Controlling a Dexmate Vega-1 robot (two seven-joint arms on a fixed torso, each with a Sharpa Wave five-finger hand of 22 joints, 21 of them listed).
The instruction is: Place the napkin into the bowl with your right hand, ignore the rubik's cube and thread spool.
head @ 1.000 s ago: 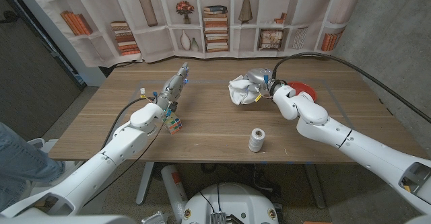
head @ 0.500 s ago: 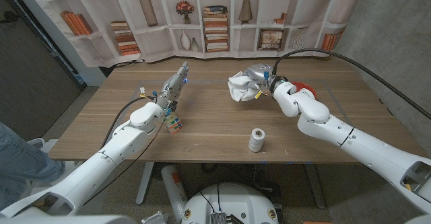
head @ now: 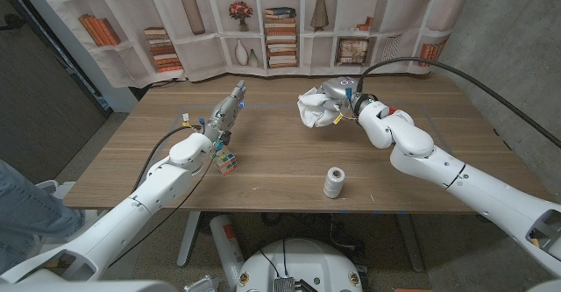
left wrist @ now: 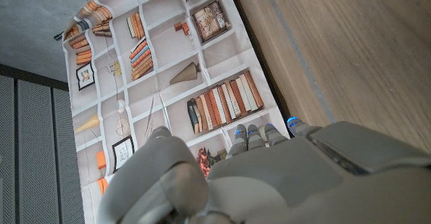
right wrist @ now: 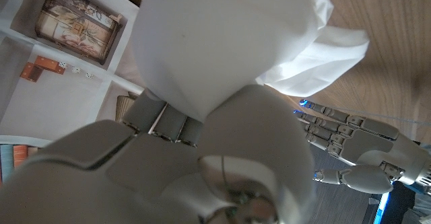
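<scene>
1. Napkin, white crumpled cloth, is gripped by the right hand above the far middle of the brown wooden table; whether its lower folds touch the wood cannot be told.
2. In the right wrist view the napkin bulges out over the grey fingers closed around it.
3. The red bowl sits on the table just behind the right forearm, which covers nearly all of it; only a sliver of rim shows. The napkin is not in the bowl.
4. A white thread spool stands upright near the front edge of the table, well apart from the napkin.
5. The left hand is on the left side of the table, fingers straight and held together, pointing away from the robot, holding nothing.
6. A multicoloured rubik's cube lies just beside the left wrist, on its near side.
7. In the left wrist view the left hand shows its grey back, fingertips reaching toward a printed bookshelf backdrop behind the table.
</scene>
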